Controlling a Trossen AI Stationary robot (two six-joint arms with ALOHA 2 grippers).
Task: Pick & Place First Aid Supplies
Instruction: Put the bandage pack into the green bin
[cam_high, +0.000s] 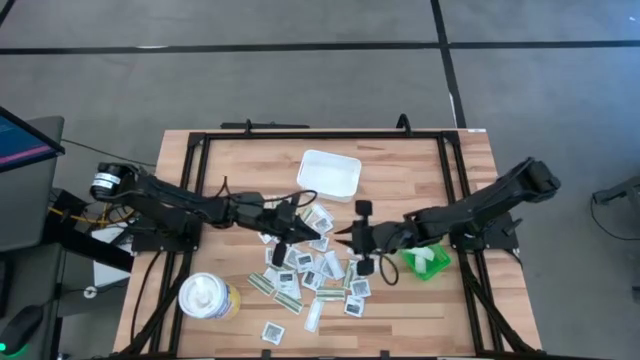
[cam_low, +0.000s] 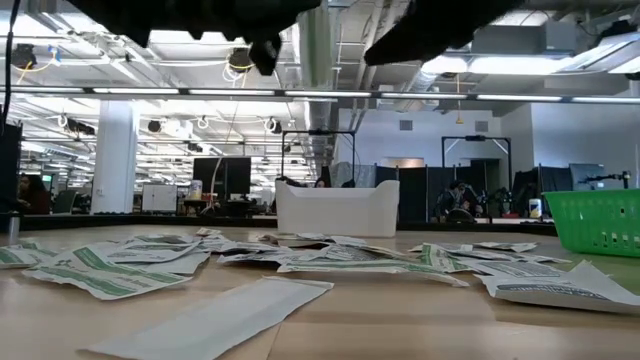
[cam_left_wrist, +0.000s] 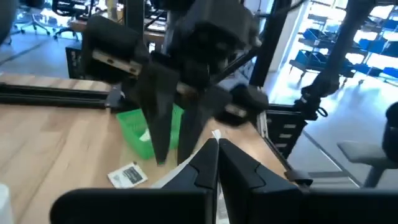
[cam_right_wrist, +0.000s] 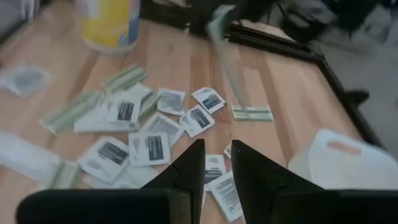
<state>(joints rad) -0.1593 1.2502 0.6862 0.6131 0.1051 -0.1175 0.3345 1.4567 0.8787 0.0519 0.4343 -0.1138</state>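
Note:
Many small flat packets (cam_high: 310, 278), square white ones and narrow white-and-olive strips, lie scattered on the wooden table; they also show in the right wrist view (cam_right_wrist: 130, 124). My left gripper (cam_high: 308, 234) is above the far side of the pile, shut on one narrow strip (cam_right_wrist: 229, 59). My right gripper (cam_high: 352, 240) faces it from the right, a short way off, open by a narrow gap and empty; it also shows in the left wrist view (cam_left_wrist: 174, 134), fingers pointing down. The green bin (cam_high: 428, 260) stands to the right of my right gripper. My left gripper pinches the narrow strip by its upper end (cam_left_wrist: 214, 134) between its two fingertips. In the right wrist view the strip hangs slanting below the fingers, lifted clear of the table.
A white rectangular tray (cam_high: 328, 172) stands at the far middle of the table. A yellow-and-white tub (cam_high: 208, 296) stands at the near left. A black frame (cam_high: 455, 190) runs round the table's edges. Bare wood shows at the far left and near right.

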